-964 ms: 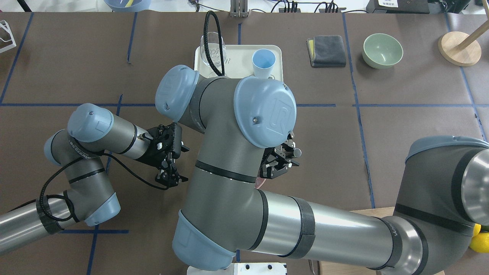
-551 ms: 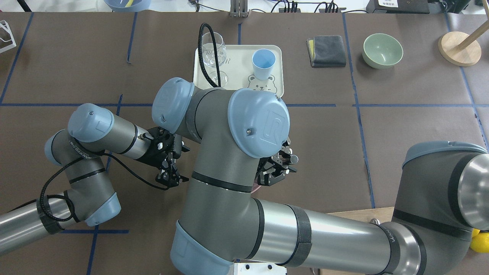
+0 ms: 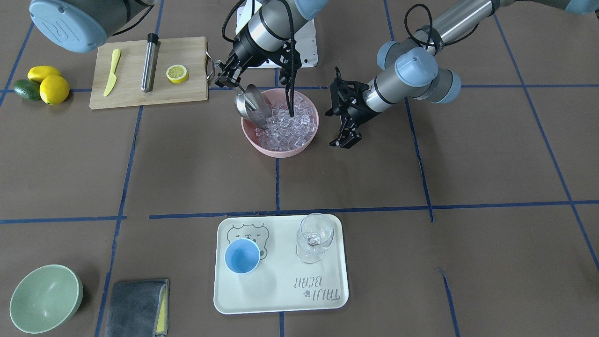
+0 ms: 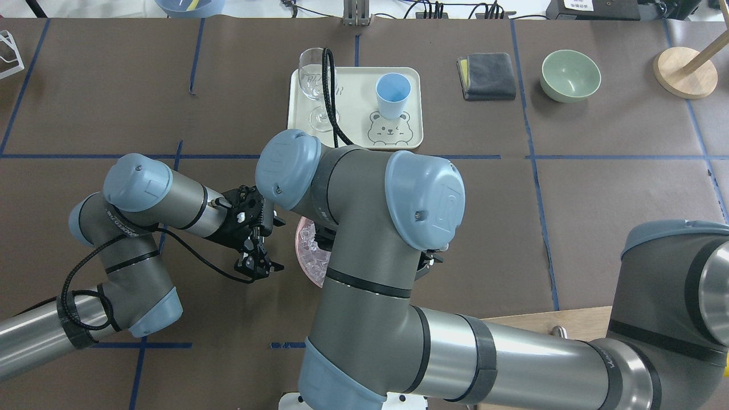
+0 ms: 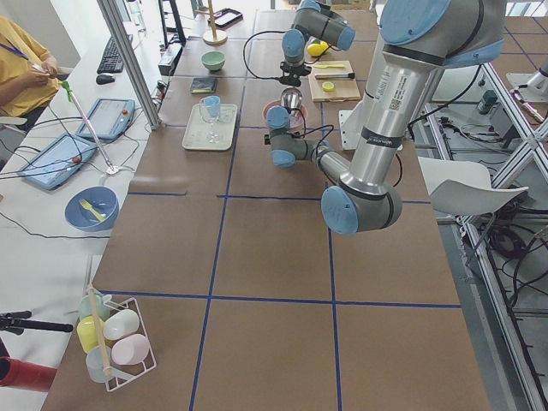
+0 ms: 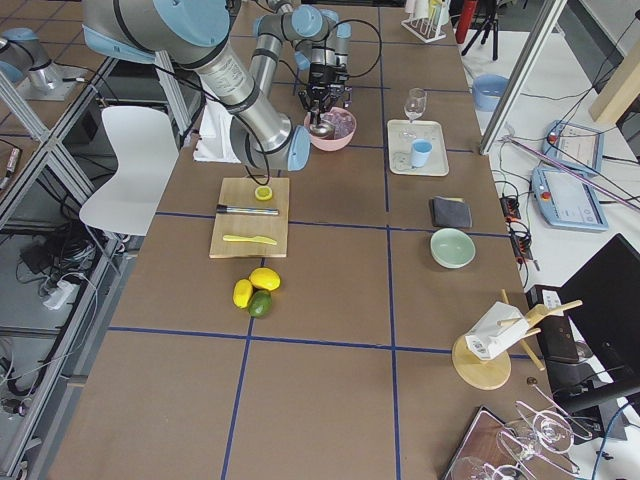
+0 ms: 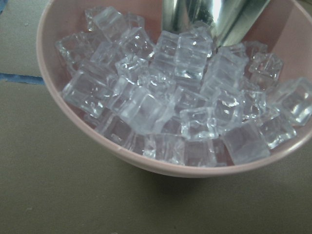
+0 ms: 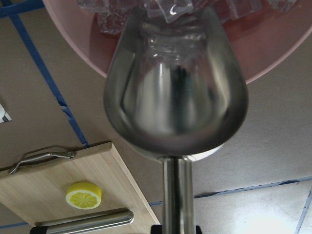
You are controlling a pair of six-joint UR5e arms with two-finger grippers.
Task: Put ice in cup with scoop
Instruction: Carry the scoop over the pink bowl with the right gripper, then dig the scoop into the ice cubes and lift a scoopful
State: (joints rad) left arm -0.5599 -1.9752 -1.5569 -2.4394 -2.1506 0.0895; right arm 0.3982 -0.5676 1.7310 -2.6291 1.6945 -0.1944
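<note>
Clock directions here follow the front-facing view, with 12 o'clock toward the robot's base.

The right claw (image 3: 226, 80) is pinching the thin handle of the steel scoop (image 3: 252, 105). The scoop slopes down from this claw toward 4 o'clock. The front lip of its trough lies among the ice (image 3: 286, 124) at the 10 o'clock side of the pink bowl (image 3: 262, 144). In the right wrist view the inside of the trough is mostly bare shiny metal, with cubes only at its mouth. The ice is a heap of clear cubes that fills the bowl almost to the rim, as the left wrist view shows.

The left claw (image 3: 346, 139) hangs just beside the bowl at its 3 o'clock and does not touch it. Its fingers are spread, point down to the desk (image 3: 468, 164) and pinch nothing.

The light-blue cup (image 3: 242, 255) stands upright on a cream tray (image 3: 281, 290), well apart from the bowl at its 6 o'clock. On the tray the cup is at the 9 o'clock side and a clear stemmed glass (image 3: 316, 238) is at the 3 o'clock side. The inside of the cup shows plain blue.

A wooden cutting board (image 3: 131, 96) lies at 10 o'clock from the bowl. It carries a yellow knife (image 3: 111, 72), a steel cylinder (image 3: 149, 68) and a lemon half (image 3: 177, 73).
</note>
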